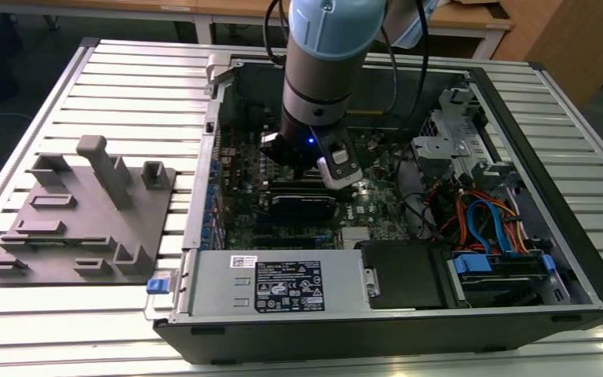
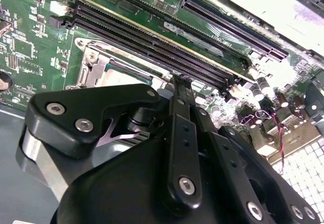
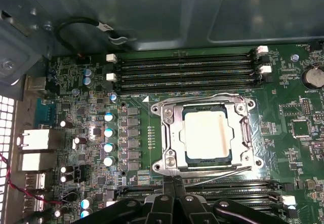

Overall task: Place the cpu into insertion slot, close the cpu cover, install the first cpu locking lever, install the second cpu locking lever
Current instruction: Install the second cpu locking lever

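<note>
The cpu (image 3: 207,134) lies seated flat in the insertion slot (image 3: 188,159), its pale metal top showing through the square cut-out of the cpu cover (image 3: 171,128), which appears folded down over it. A thin wire locking lever (image 3: 223,173) runs along the socket edge nearest the gripper (image 3: 173,182). In the first wrist view the gripper fingertips sit together with no gap between them and hold nothing, poised just beside that lever edge of the socket. In the exterior view the arm reaches down into the open computer case (image 1: 553,259) on the slatted table (image 1: 123,86). Handling, as judged: the chip is light, rigid and smooth-topped, with a fragile contact side (pressure belongs only on the metal top or its edges). The lever is stiff, springy wire, likely best taken at its free end; the cover is thin sheet metal and may bend if pried.
</note>
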Robot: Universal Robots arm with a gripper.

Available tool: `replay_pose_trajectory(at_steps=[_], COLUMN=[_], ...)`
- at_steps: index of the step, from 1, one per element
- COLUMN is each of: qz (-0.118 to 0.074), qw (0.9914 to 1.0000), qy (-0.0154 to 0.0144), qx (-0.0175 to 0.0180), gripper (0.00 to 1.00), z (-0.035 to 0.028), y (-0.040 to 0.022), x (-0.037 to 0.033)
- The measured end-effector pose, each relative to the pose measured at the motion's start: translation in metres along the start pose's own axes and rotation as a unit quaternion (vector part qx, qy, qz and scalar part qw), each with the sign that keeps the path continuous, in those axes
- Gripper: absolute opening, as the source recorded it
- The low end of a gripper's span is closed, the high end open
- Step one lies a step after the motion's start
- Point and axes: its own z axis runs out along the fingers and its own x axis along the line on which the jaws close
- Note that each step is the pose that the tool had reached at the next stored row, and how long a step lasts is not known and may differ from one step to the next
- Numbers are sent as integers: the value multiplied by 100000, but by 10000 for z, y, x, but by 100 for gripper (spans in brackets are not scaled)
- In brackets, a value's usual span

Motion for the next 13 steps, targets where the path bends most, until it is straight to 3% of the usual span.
replay_pose_trajectory(at_steps=[10,11,13], qz=[-2,-1,-24], qw=[100000,100000,99994], qy=[5,15,77], qx=[-42,-130,-1049], gripper=[10,10,10], z=[0,0,-2], y=[0,-2,-13], x=[2,2,1])
